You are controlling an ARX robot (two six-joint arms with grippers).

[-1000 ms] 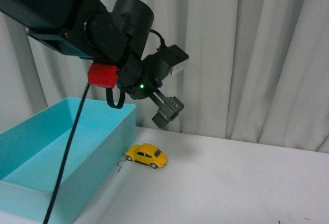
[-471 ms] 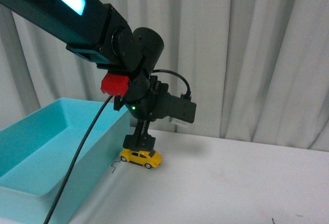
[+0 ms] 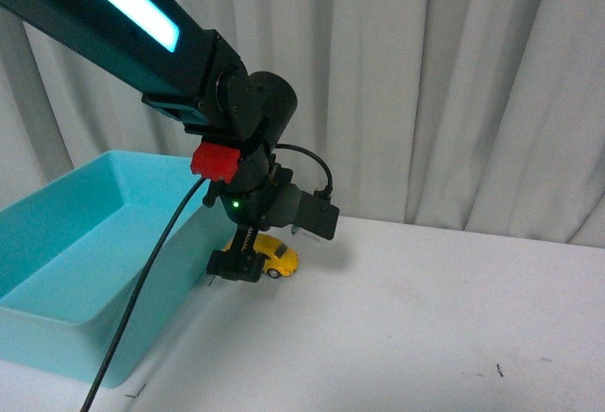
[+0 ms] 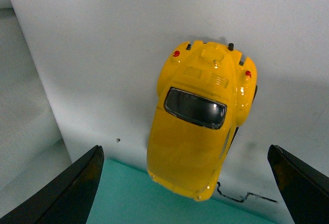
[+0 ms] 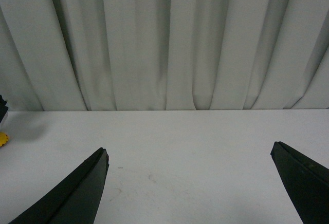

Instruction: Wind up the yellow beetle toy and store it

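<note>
Yellow beetle toy (image 4: pixel 198 131) sits between the 2 fingers (image 4: pixel 67 193) of the left gripper (image 4: pixel 184 149). They are spread wide apart, 1 on each flank of the car, and touch neither side. In the front view the left gripper (image 3: pixel 236 268) hangs low over the toy (image 3: pixel 281 256) and hides its end nearest the teal bin (image 3: pixel 57 341). The toy stands on its wheels on the white bench (image 3: pixel 425 317), just beside the bin's outer wall, roof up. A thin dark squiggle (image 4: pixel 236 198) lies on the bench by the bin. The right gripper (image 5: pixel 189 149), fingers likewise apart, holds nothing, well away from the bin, facing the pale curtain (image 5: pixel 164 44).
</note>
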